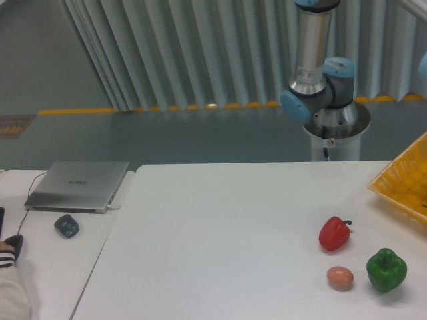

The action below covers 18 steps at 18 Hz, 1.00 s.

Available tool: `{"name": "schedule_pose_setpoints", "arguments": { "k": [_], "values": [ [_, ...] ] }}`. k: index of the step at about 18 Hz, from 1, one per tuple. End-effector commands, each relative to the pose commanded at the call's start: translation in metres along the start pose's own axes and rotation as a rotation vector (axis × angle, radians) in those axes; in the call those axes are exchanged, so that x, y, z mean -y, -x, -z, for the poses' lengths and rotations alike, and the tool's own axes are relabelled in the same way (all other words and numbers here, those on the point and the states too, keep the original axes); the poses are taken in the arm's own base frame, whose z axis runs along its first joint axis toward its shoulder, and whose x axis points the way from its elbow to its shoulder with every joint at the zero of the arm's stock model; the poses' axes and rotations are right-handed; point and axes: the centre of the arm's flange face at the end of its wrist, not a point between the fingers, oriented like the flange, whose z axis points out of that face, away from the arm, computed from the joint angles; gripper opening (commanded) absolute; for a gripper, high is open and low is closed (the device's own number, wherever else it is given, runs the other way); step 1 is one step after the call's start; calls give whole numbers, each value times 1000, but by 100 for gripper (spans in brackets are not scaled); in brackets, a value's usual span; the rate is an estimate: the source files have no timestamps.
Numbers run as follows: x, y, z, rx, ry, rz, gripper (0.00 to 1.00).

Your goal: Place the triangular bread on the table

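The triangular bread is out of view. My gripper is out of view too, past the right edge of the frame; only the arm's base (333, 123) and an upright link (313, 43) show behind the table. The white table (220, 233) fills the lower middle and right of the view. At its right edge stands a yellow basket (407, 183), only partly in frame, and nothing shows in the part I can see.
A red pepper (333, 233), a small brown egg (340, 277) and a green pepper (386, 269) sit at the table's front right. To the left stands a narrower desk with a silver laptop (80, 185) and a dark mouse (66, 225). A person's sleeve (10, 283) is at the lower left.
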Motion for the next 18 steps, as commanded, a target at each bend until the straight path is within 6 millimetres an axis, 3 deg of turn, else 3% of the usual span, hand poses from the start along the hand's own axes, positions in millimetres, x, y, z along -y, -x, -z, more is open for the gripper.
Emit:
{"name": "schedule_pose_setpoints", "arguments": {
  "k": [6,11,18],
  "values": [
    [0,3,-2,-3,-1,-2,100],
    [-4,16,-16,-21,-13,-5,100],
    [0,10,-37,-62,-30,-7,100]
  ]
}}
